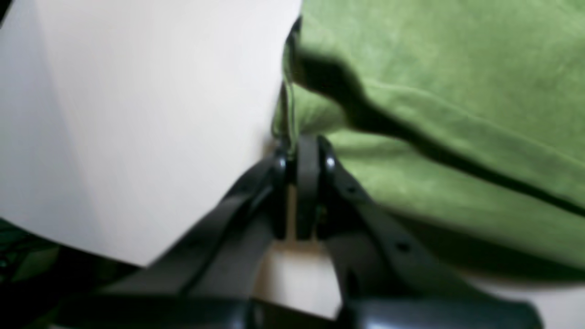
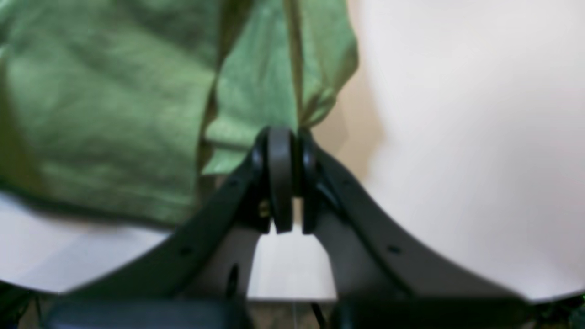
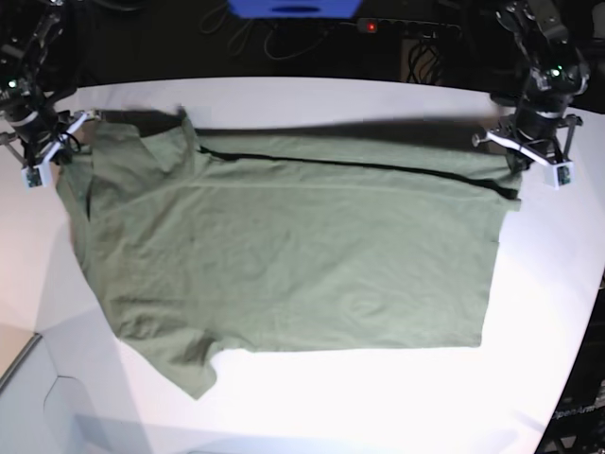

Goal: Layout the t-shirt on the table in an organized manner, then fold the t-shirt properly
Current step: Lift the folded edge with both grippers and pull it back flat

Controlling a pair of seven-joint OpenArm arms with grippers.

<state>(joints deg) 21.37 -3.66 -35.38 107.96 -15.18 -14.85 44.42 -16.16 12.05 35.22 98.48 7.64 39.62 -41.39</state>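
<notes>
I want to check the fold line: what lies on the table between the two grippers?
In the base view, the lifted far edge of the t-shirt spans from right gripper to left gripper, casting a shadow on the table.

Left arm: ours stands at the right of the base view, reaching down from the far corner, wrist turned downward.
Left gripper [image 1: 305,151]: we have its jaws pressed together, pinching the edge of the t-shirt [image 1: 448,91] at the tips.
Right arm: ours stands at the left of the base view, also at the far corner, wrist angled down.
Right gripper [image 2: 285,141]: we have its jaws together too, clamped on a hanging fold of the cloth.
</notes>
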